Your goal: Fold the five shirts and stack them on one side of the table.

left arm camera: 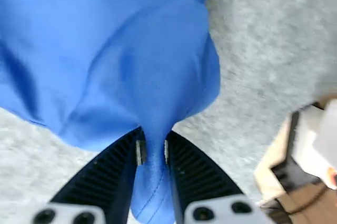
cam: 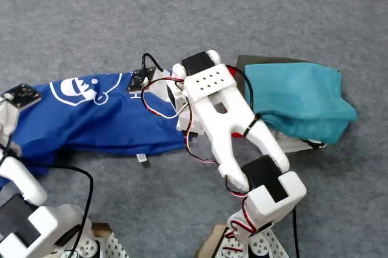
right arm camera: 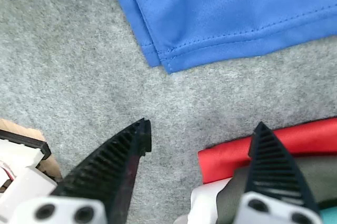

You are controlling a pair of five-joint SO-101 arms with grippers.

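The left arm (cam: 24, 184) hides one end of the blue shirt (cam: 103, 119); the teal shirt (cam: 297, 97) covers most of the red shirt (right arm camera: 224, 161).

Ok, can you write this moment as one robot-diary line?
left fingers: shut on blue shirt | right fingers: open above table | stack: teal shirt on top

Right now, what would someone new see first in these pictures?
A big blue shirt sprawls over the left half of the table, a fold pinched in the left tool. On the right sits a pile of folded shirts, teal on top; the open right tool hangs between them.
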